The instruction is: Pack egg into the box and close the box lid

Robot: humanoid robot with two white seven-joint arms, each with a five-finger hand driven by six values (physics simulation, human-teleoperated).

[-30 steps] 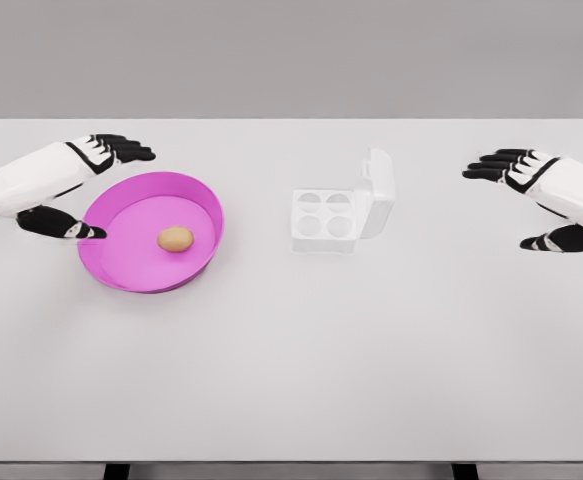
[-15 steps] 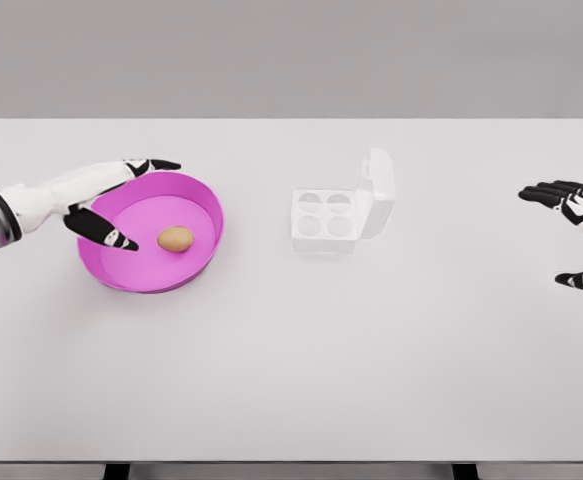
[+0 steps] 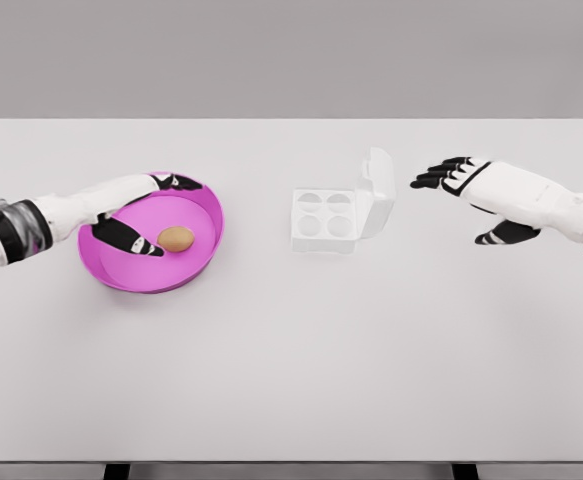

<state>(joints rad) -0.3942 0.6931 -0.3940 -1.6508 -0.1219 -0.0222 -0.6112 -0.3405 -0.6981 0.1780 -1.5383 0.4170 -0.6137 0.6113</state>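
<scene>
The egg (image 3: 175, 238) lies in the pink bowl (image 3: 199, 265) on the table (image 3: 291, 370) — the left hand (image 3: 131, 215) reaches over the bowl, fingers spread around the egg, not gripping. The box (image 3: 323, 220) stands open nearby, lid (image 3: 377, 192) up; the right hand (image 3: 476, 185) hovers beside it, fingers apart.

I see the egg (image 3: 176, 239), tan, lying on its side inside the pink bowl (image 3: 201, 203), right of the bowl's middle. Well apart to its right sits the white box (image 3: 324, 220), four round cups showing, all empty, lid (image 3: 377, 192) standing open and upright on the box's right side.
</scene>
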